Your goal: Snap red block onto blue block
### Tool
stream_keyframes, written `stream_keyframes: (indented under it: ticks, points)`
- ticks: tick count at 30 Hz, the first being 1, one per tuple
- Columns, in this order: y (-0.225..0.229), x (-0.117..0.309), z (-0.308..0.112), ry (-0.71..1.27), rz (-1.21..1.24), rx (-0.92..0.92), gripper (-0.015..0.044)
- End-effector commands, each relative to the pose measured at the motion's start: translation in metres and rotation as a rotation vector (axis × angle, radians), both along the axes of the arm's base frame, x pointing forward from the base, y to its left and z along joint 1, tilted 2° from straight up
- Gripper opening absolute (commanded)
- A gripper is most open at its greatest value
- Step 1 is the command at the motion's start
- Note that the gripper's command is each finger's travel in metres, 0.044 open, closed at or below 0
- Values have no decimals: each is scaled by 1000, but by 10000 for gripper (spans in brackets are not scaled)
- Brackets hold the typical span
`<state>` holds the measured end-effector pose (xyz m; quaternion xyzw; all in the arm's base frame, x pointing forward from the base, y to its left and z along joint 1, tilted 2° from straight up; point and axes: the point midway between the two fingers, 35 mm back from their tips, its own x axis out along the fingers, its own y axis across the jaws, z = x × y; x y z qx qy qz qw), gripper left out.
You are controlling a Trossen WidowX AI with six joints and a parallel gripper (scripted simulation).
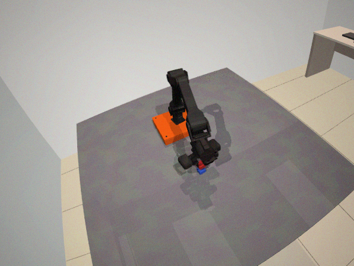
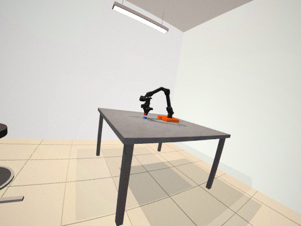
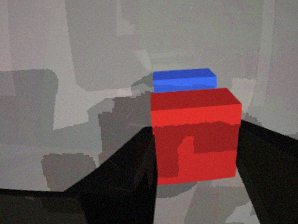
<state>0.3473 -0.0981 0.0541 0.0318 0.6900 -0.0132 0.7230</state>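
Across the grey tabletop (image 1: pixel 133 178) (image 2: pixel 161 128) the gripper (image 1: pixel 201 162) (image 2: pixel 145 114) (image 3: pixel 192 133) is hovering — clamped on the red block (image 1: pixel 201 165) (image 2: pixel 145 114) (image 3: pixel 197 142) — with the blue block (image 1: pixel 201 171) (image 2: pixel 145 117) (image 3: pixel 185 81) lying just below it, the coming press looking mostly downward.

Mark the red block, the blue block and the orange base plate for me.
red block (image 1: pixel 201 164) (image 2: pixel 145 114) (image 3: pixel 197 150): top, exterior and wrist views, its side.
blue block (image 1: pixel 201 171) (image 2: pixel 145 117) (image 3: pixel 186 81): same three views, its side.
orange base plate (image 1: pixel 161 126) (image 2: pixel 174 120): top view, upper face; exterior view, near its edge.
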Motion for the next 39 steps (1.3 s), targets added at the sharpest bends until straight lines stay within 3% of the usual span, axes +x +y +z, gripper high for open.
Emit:
stream_keyframes:
  ticks: [1, 39]
  points:
    - [0, 0, -5, 0, -5, -3, 0]
    - [0, 0, -23, -1, -2, -1, 0]
